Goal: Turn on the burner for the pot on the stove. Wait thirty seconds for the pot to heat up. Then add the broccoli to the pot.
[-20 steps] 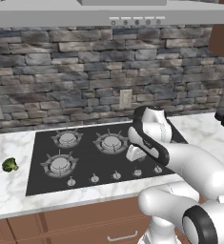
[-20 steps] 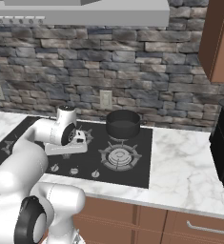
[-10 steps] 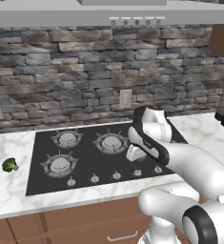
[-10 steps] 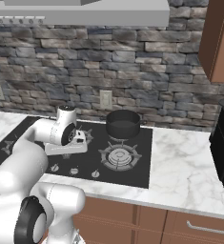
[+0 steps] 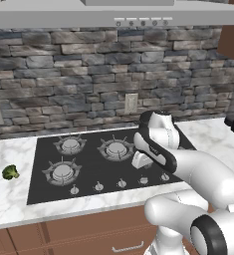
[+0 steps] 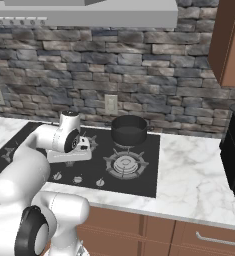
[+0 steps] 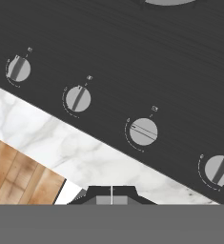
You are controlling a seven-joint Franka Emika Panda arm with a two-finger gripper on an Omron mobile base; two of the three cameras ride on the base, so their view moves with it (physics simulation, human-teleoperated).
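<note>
With the tool (image 7: 111, 198) closed and empty at the bottom of the hand view, just below the turned knob (image 7: 143, 131), it should hold clear while the pot (image 6: 129, 130) at the stove's (image 6: 139, 185) back centre heats, the broccoli (image 5: 10, 172) waiting on the counter (image 5: 9, 199) at far left.

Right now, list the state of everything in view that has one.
pot: upright on a back burner, no lid
broccoli: lying on the counter left of the stove
third knob: turned crosswise, unlike its neighbours
hand: shut, empty, above the knob row
</note>
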